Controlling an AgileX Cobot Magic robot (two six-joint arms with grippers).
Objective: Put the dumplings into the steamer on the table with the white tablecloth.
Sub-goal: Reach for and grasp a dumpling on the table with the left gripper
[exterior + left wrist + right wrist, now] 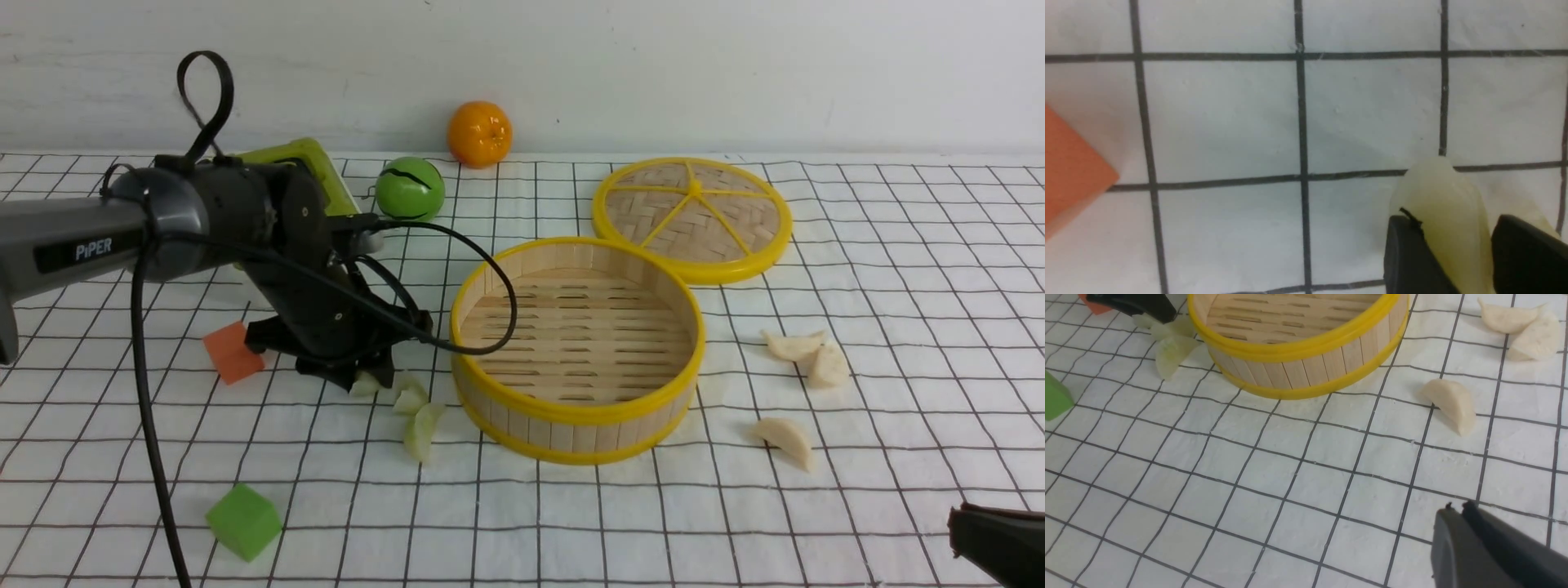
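nothing is in yet: the steamer point(575, 425), bamboo slats between glossy yellow rims, stands empty in the middle of the table point(898, 245). my left gripper point(1455, 224) pinches one waxy pale green dumpling point(1437, 188) on the wrinkled white tablecloth point(1220, 122) just left of it. two green crescents point(420, 429) lie alongside, and three cream dumplings point(785, 439) lie toward the right edge. my right gripper point(1458, 508) is clamped empty by the front right corner.
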